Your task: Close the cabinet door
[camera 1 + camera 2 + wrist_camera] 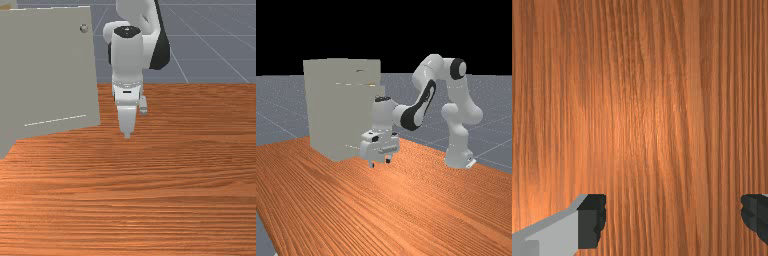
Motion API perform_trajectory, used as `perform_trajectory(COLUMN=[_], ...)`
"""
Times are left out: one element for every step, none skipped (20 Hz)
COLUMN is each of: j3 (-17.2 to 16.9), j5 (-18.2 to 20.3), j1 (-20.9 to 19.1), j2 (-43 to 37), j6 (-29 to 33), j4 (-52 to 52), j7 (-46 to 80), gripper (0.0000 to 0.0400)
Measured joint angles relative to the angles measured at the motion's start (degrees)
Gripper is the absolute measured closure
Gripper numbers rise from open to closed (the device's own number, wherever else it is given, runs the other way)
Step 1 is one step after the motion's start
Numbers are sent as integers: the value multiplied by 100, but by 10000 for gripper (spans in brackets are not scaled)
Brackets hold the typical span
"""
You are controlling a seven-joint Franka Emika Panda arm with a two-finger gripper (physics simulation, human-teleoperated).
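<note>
The grey cabinet door (50, 75) stands swung out at the front view's left, with a small round knob (84, 28) near its upper corner. My gripper (127, 135) points down just beyond the door's free edge, on the front view's right of it, with a gap between. In the far view, the pale cabinet (331, 110) stands behind and to the left of the gripper (380, 163), whose two fingertips are apart above the table. Seen from the wrist, the gripper (673, 217) is open wide, with only wood beneath and between its fingers.
The orange-brown table (150, 200) stretches out beneath and around the hand. My arm's base (458, 157) stands on the table at the far view's right. The door's lower edge hangs close to the tabletop in the front view.
</note>
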Motion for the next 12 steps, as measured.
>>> perform_trajectory(j3=[-59, -133, -186, -220, -238, -247, -489, -686, -840, -967, -1061, -1144], j5=[-97, -147, -173, -188, -197, -203, -388, -487, -526, -515, -462, -373], j1=[21, 23, 7, -8, -17, -20, -13, -14, -3, 8, 65, 141], j2=[-5, -12, -19, -25, -29, -33, -673, -1192, -1486, -1627, -1672, -1664], j6=[-70, -151, -202, -233, -252, -264, -703, -1160, -1537, -1837, -2091, -2302], j4=[-29, -69, -92, -103, -109, -112, -755, -1047, -1118, -1107, -1081, -1027], j7=[45, 180, 258, 305, 333, 350, 1050, 1804, 2604, 3434, 4280, 5113], gripper=[151, 92, 56, 34, 20, 12, 163, 255, 312, 346, 367, 380])
